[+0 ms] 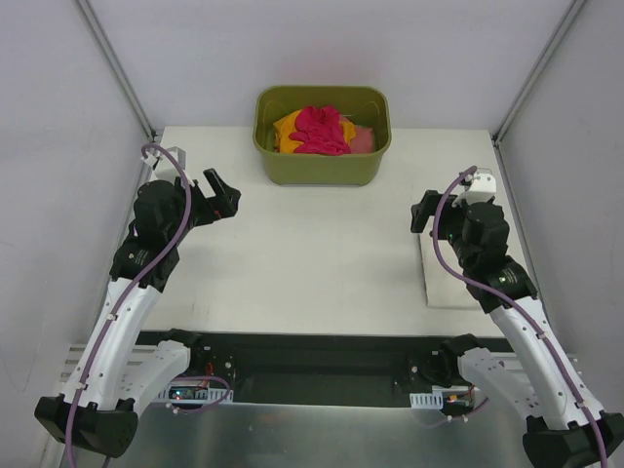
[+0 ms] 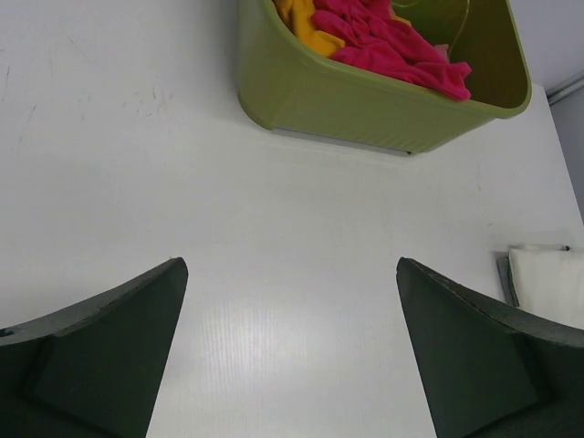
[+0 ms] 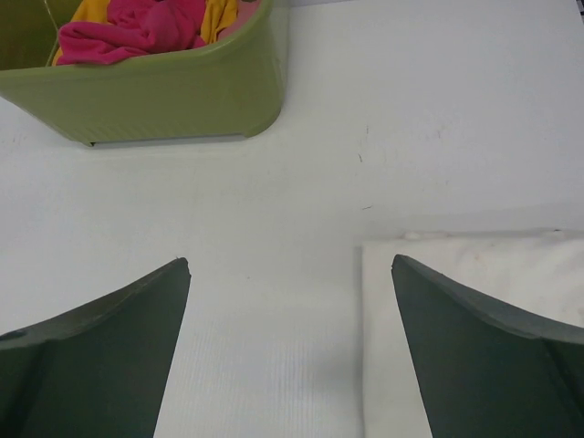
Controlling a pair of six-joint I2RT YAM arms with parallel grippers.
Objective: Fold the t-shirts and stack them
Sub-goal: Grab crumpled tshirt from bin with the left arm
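A crimson-pink t-shirt (image 1: 320, 130) lies crumpled on top in the olive-green tub (image 1: 322, 168), with an orange t-shirt (image 1: 287, 133) to its left and a salmon-pink one (image 1: 364, 139) to its right. A cream-white t-shirt (image 1: 445, 283) lies folded flat on the table at the right, partly under my right arm. My left gripper (image 1: 226, 193) is open and empty over the table, left of the tub. My right gripper (image 1: 424, 210) is open and empty above the cream shirt's far left edge (image 3: 474, 274). The crimson shirt (image 2: 392, 46) and the orange shirt (image 2: 306, 27) also show in the left wrist view.
The tub stands at the table's far middle edge, and it shows in the left wrist view (image 2: 365, 100) and the right wrist view (image 3: 164, 96). Grey walls and slanted frame posts (image 1: 117, 68) close in both sides. The white tabletop (image 1: 312, 263) lies between the arms.
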